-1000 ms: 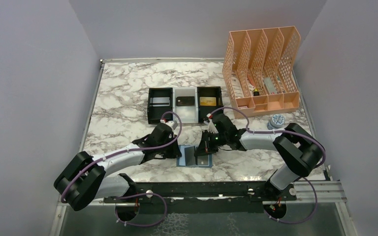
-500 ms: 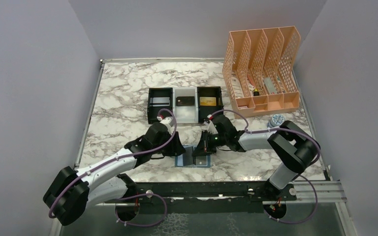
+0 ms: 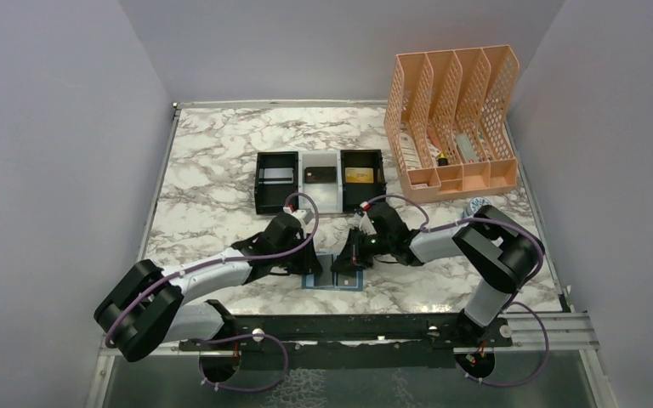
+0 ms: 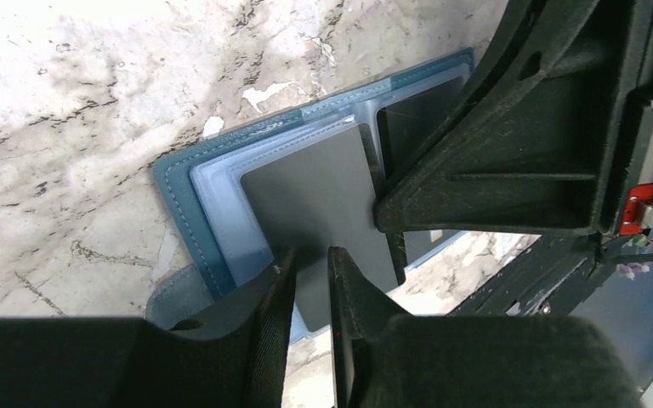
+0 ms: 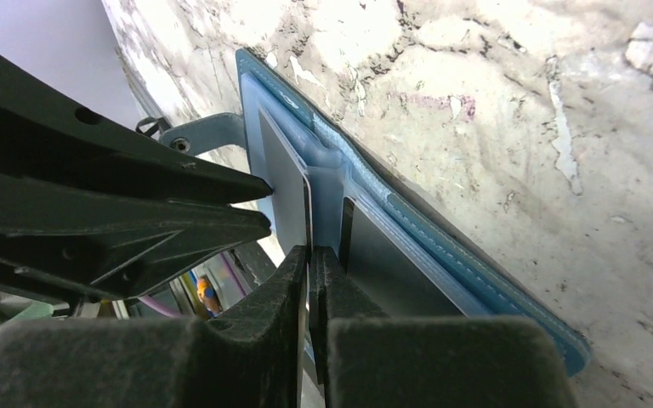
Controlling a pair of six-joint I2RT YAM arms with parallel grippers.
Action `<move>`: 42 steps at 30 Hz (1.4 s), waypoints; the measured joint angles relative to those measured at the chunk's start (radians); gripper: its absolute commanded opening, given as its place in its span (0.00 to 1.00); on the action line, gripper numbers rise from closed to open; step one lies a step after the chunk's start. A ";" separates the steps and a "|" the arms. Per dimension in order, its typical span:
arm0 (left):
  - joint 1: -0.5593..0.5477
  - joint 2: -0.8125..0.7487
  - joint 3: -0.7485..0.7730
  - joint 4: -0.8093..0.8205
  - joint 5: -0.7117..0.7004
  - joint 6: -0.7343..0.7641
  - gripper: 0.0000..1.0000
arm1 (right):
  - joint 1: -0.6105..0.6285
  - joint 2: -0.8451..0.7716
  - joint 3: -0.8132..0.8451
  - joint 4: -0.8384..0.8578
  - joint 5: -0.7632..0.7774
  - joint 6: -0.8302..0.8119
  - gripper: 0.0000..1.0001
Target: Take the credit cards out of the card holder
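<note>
Card holder (image 4: 183, 212): lies opened flat on the marble table (image 3: 212, 153), near its front edge, between the two arms. The lighter blue inside faces up.
Grey card (image 4: 315, 195): sits on the panel nearer the left arm. In the right wrist view its free edge stands tilted up off the pocket, so it looks partly out.
Other panel: shows a dark surface, and I cannot tell whether it is a card or a pocket.
Right end effector (image 5: 310, 255): clenched on the grey card's raised edge, with the thin edge running straight into the pinch.
Left end effector (image 4: 310, 259): released. Its fingers are narrowly parted, pointing down at the card's face near the opposite edge and gripping nothing.
Why held so: probably one arm steadies the soft holder so it does not drag along while the other draws the card out of its slot.
Sorting tray (image 3: 260, 191): has three compartments and stands farther back on the table.
Tray contents: a silvery-grey card (image 3: 278, 176) in the left black bin, a black card (image 3: 320, 174) in the white middle one, and a gold card (image 3: 358, 175) in the right black one.
Task progress: three cards appear already sorted, and at least this grey one is not yet out.
Peach mesh organiser (image 3: 408, 93): stands at the back right and holds small items too small to name.
</note>
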 measured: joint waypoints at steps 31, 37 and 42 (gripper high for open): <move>-0.006 0.023 -0.002 -0.005 -0.080 -0.011 0.14 | -0.006 -0.040 -0.036 0.000 -0.003 -0.008 0.20; -0.006 0.029 -0.001 -0.002 -0.080 -0.011 0.13 | -0.006 -0.008 -0.034 0.038 -0.027 -0.010 0.03; -0.008 0.034 -0.001 0.006 -0.080 -0.012 0.13 | -0.010 -0.043 -0.030 -0.009 -0.007 -0.036 0.01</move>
